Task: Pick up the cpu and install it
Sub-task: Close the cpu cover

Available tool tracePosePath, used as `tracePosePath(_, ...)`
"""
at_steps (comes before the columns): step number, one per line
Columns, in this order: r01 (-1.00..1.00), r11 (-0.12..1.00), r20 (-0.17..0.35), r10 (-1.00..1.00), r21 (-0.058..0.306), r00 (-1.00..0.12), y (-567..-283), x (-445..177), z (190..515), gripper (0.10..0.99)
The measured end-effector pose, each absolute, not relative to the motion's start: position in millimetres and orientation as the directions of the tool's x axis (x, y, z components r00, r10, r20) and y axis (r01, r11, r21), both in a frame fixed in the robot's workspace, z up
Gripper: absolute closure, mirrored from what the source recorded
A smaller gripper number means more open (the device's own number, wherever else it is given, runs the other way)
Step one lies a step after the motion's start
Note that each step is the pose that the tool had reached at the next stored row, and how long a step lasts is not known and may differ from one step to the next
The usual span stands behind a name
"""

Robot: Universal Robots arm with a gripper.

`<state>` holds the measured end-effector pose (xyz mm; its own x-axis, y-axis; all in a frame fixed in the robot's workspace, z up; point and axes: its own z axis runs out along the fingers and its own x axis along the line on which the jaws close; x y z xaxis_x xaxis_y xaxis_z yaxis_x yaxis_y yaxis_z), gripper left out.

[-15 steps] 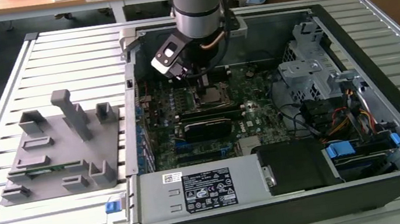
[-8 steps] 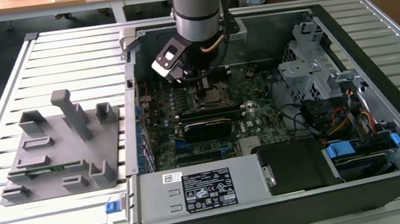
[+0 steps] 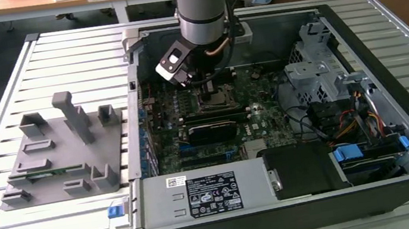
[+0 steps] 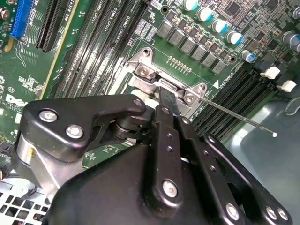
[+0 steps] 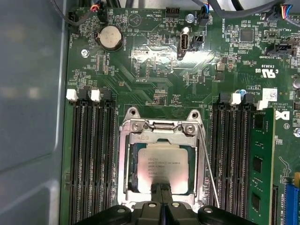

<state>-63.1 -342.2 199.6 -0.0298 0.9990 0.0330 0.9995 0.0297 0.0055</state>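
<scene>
The gripper (image 5: 161,187) has its fingers pressed together, tips at the edge of the cpu (image 5: 161,161), which lies flat inside the socket frame (image 5: 123,161). I judge closed tips serve to press it level. The holder block (image 3: 68,169) sits well apart, at the exterior view's left

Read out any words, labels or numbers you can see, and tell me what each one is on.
Black label on the grey metal box: print too small to read.
Silvery-white square cpu: faint print, too blurred to read.
Green motherboard: white lettering, too small to read surely.
Nothing can be quoted with confidence.
</scene>
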Motion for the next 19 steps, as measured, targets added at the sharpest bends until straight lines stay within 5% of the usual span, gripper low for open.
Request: tracePosePath(19,1.0,0.03,0.035,0.999,0.005,-0.03,-342.5,-48.4,216.9,0.98)
